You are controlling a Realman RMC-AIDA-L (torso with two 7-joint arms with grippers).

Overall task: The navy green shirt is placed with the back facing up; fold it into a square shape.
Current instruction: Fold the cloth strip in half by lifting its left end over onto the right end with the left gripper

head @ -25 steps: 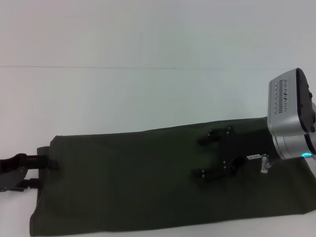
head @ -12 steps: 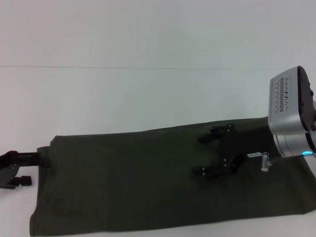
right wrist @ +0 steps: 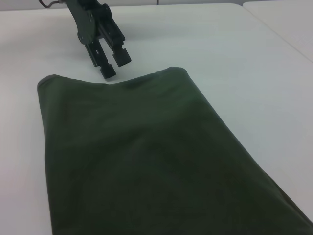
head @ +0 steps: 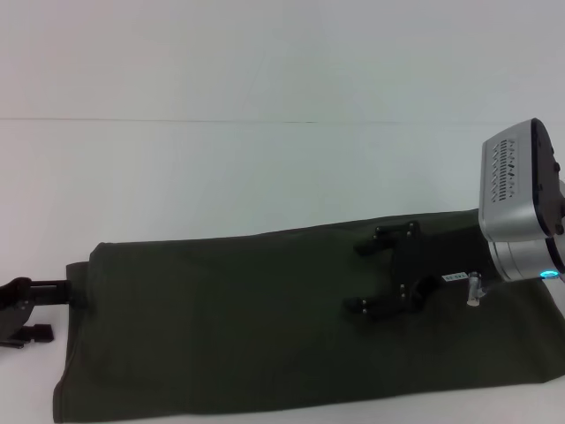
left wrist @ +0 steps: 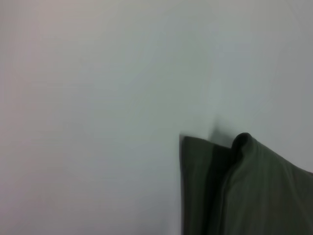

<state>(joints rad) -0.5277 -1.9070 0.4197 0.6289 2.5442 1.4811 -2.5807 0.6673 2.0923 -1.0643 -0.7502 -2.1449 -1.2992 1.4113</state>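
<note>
On the white table I see the navy green shirt lying as a long flat strip. My left gripper has pulled back off its left edge since a moment ago, jaws apart, holding nothing. My right gripper hangs open above the right half. Lots of bare table lies behind. Only the right wrist view shows both left fingers clearly.

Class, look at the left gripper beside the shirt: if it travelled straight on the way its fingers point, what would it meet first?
Most likely the near end edge of the navy green shirt: the left gripper points at it, open, just short of the cloth. Its height above the table is unclear.
</note>
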